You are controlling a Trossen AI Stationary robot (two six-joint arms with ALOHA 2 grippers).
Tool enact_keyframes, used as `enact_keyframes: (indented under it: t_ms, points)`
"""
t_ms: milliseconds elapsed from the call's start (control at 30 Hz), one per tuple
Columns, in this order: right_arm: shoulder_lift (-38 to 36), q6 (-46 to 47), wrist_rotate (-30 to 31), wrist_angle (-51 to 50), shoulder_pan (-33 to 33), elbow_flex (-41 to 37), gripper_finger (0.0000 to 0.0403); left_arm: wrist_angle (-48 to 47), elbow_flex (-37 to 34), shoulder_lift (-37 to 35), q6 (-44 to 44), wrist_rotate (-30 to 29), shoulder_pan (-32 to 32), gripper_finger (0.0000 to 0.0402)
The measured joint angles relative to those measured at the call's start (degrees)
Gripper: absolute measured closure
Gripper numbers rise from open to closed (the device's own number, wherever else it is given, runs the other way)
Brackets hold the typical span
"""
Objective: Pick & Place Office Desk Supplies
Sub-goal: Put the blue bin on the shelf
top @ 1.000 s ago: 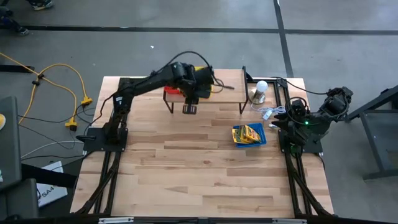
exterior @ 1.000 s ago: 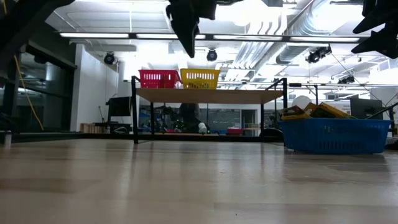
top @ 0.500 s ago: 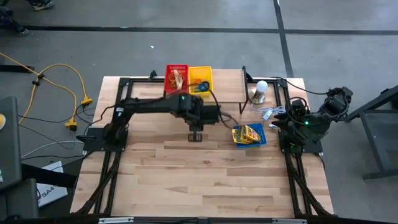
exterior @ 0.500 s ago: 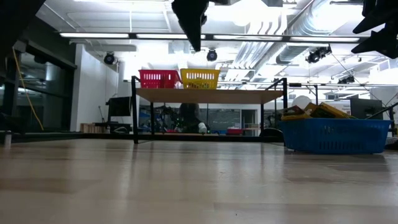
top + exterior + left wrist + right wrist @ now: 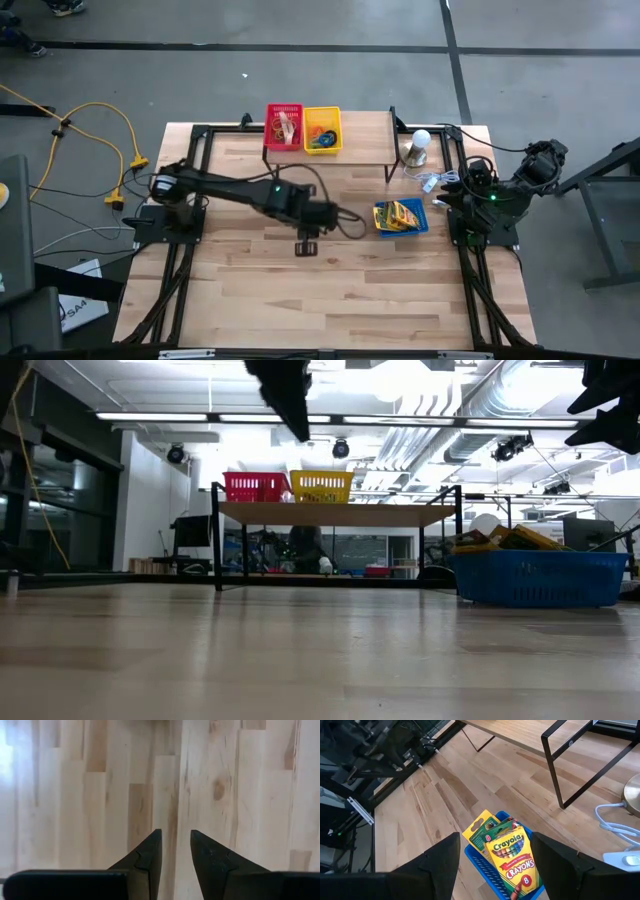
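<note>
My left gripper [image 5: 307, 245] hangs over bare wood at the table's middle, its fingers [image 5: 176, 845] a little apart and empty; in the low view it shows at the top [image 5: 285, 395]. My right gripper [image 5: 495, 840] waits at the table's right side, open, facing the blue basket [image 5: 401, 216]. That basket holds yellow-and-green crayon boxes [image 5: 507, 852]. A red basket [image 5: 284, 127] with tan rubber bands and a yellow basket [image 5: 322, 130] with small coloured items stand on the raised shelf [image 5: 365, 135] at the far edge.
A white bulb on a metal base [image 5: 419, 148] and a tangle of white wire [image 5: 432, 182] lie at the far right, by the shelf's black leg [image 5: 560, 775]. Bare wood spreads across the table's near half [image 5: 330, 300]. The blue basket [image 5: 540, 575] stands right of centre.
My left gripper has come away from the shelf by the red basket toward the table's near edge and now hangs over the middle of the table. The red and yellow baskets, covered by the arm before, now show in full.
</note>
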Motion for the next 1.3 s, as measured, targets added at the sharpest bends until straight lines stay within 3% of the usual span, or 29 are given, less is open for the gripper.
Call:
enact_keyframes:
  t_ms: [367, 667, 1300]
  points:
    - [0.0, 0.0, 0.0, 0.0, 0.0, 0.0, 0.0172, 20.6, -27.8, -16.2, -3.8, -0.2, -2.1, 0.0307]
    - [0.0, 0.0, 0.0, 0.0, 0.0, 0.0, 0.0172, 32.9, -49.3, -34.3, -3.4, -0.2, 1.0, 0.0307]
    - [0.0, 0.0, 0.0, 0.0, 0.0, 0.0, 0.0172, 54.8, -78.7, -65.9, -3.5, -2.3, 2.8, 0.0307]
